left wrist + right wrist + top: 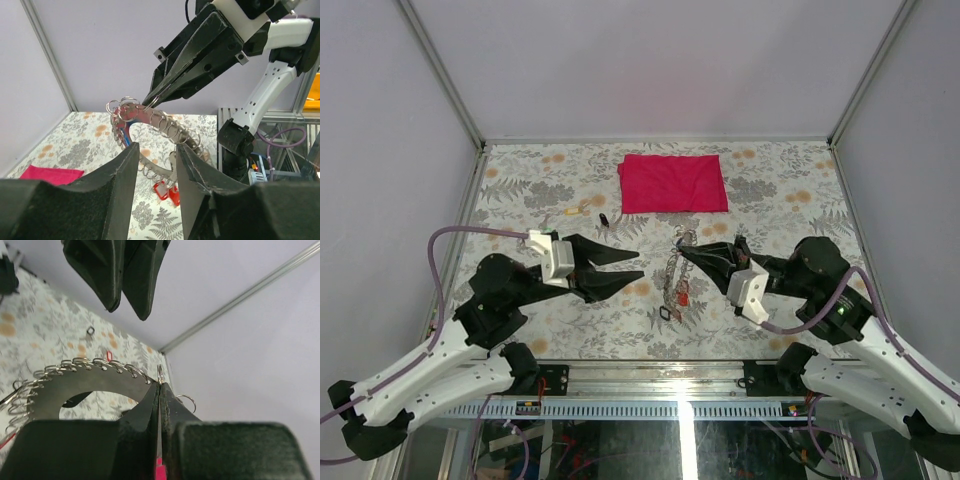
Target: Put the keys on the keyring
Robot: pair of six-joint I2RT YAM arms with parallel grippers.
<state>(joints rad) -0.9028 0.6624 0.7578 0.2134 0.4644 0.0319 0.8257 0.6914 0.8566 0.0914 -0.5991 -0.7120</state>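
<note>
Keyring hangs over the middle of the desk, its rim pinched in the tightly closed right gripper, so the left gripper, half-parted and empty at its 9 o'clock, should close on the raised keyring next, gently, without tugging.

Dark keyring tilted aloft; red-tagged keys beneath.

Matte black, tapered fingers on left tool and right tool; white housings behind each; white arm links with black joints; lilac cables looped alongside; small screws at black mounting lugs.
</note>
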